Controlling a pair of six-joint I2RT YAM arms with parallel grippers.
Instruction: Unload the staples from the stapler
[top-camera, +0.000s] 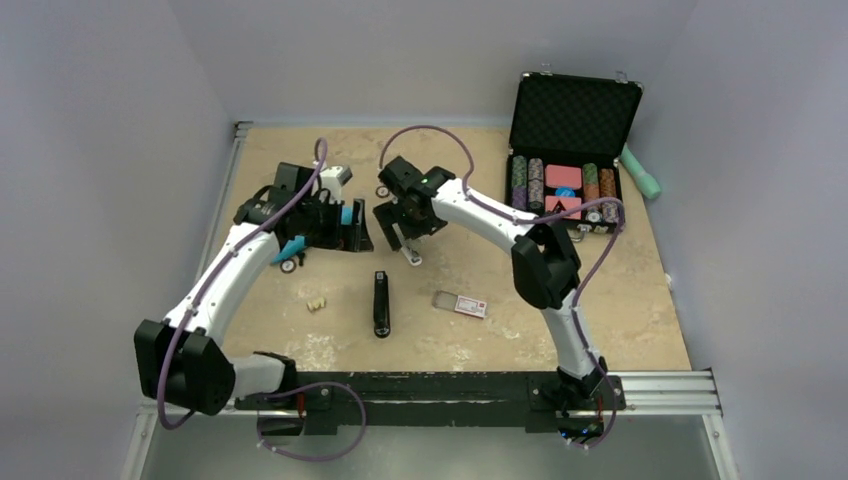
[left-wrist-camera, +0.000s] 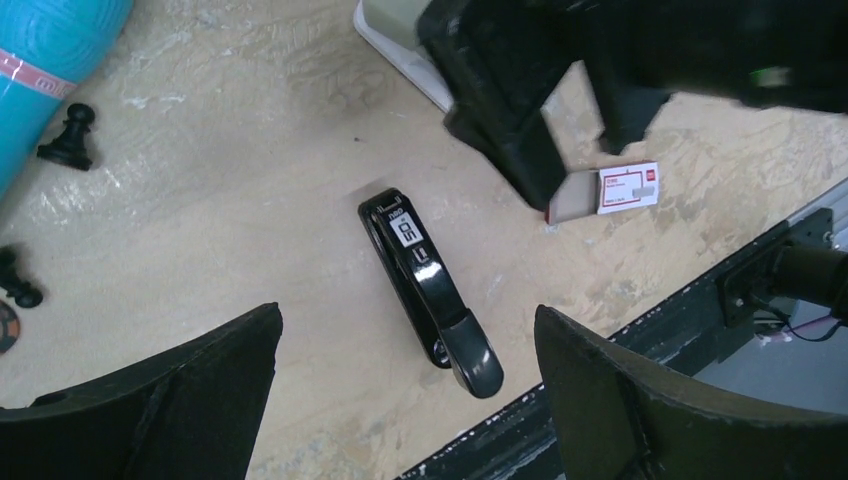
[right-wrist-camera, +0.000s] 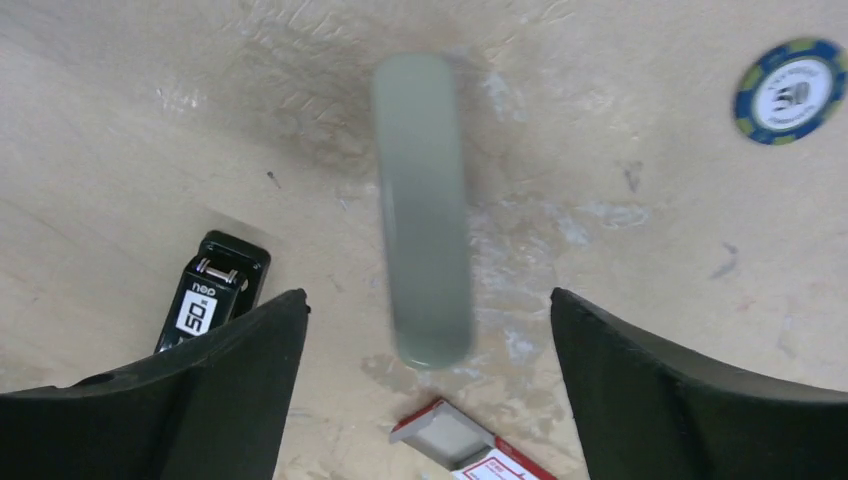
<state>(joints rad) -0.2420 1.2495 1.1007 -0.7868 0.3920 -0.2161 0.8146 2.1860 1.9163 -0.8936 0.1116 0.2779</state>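
The black stapler (top-camera: 381, 303) lies closed on the table between the two arms, also seen in the left wrist view (left-wrist-camera: 430, 290) and the right wrist view (right-wrist-camera: 212, 290). My right gripper (top-camera: 405, 238) hovers behind it, open (right-wrist-camera: 428, 300). A pale grey strip (right-wrist-camera: 420, 210), blurred, sits loose between its fingers and touches neither; it shows as a small white piece (top-camera: 411, 255) below the jaws. It looks like a grey stapler with a white base. My left gripper (top-camera: 352, 235) is open and holds nothing (left-wrist-camera: 408, 315).
A red-and-white staple box (top-camera: 461, 303) lies right of the stapler. A small tan piece (top-camera: 316, 303) lies to its left. An open case of poker chips (top-camera: 565, 150) stands back right. A teal roller (left-wrist-camera: 50, 60), chess pieces (left-wrist-camera: 68, 140) and a loose chip (right-wrist-camera: 790, 90) lie around.
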